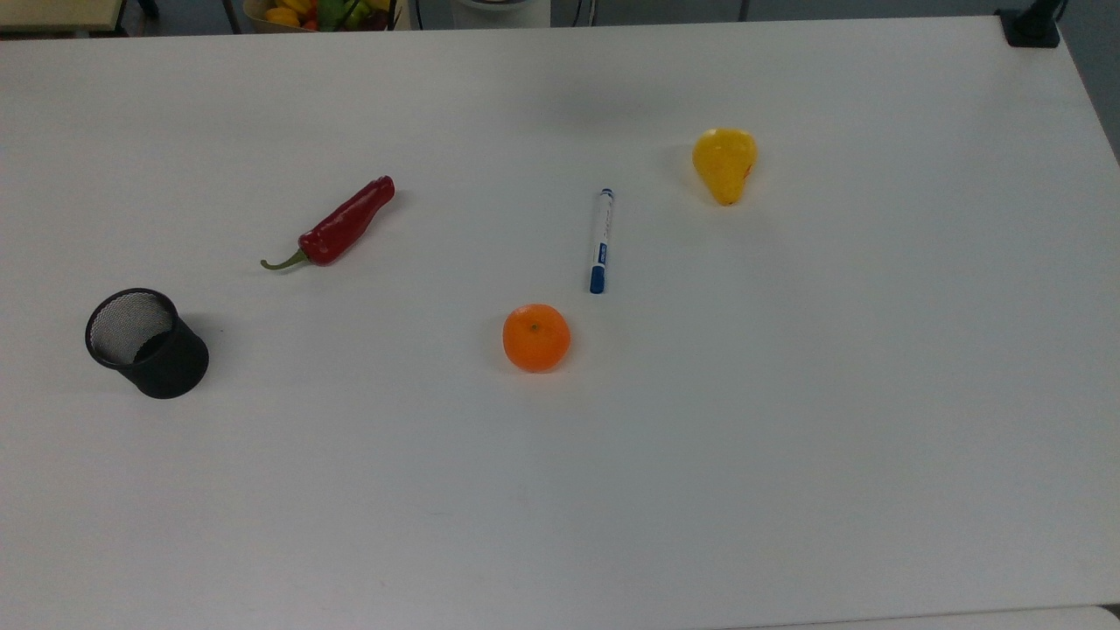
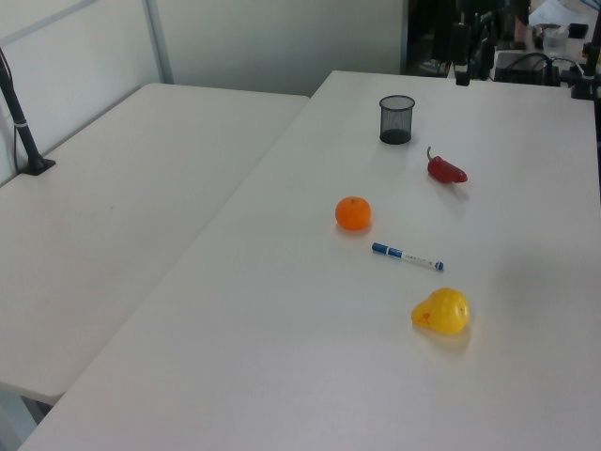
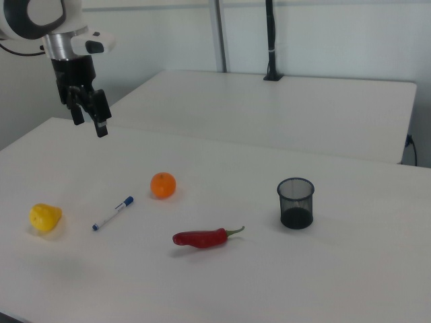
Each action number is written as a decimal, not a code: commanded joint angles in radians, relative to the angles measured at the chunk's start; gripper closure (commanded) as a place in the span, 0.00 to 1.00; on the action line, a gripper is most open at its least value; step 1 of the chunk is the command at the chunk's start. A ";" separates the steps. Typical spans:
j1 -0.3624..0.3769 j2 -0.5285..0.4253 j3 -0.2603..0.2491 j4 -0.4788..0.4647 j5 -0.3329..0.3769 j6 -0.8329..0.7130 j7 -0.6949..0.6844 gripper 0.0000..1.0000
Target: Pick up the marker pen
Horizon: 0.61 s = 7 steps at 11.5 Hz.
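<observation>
The marker pen lies flat on the white table, white barrel with a blue cap pointing at the orange. It also shows in the left view as the marker pen and in the right view as the marker pen. My gripper hangs high above the table near the right view's upper left, well apart from the pen. It is open, with nothing between its fingers.
An orange sits just below the pen's cap in the top view. A yellow pear lies at the top view's right, a red chili at its left. A black mesh cup stands further left.
</observation>
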 commanded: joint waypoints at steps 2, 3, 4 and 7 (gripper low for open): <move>0.070 -0.012 -0.124 0.011 0.061 0.068 -0.216 0.00; 0.069 -0.006 -0.127 0.011 0.060 0.090 -0.256 0.00; 0.064 -0.004 -0.129 0.011 0.060 0.095 -0.291 0.00; 0.060 0.005 -0.129 0.008 0.055 0.156 -0.353 0.00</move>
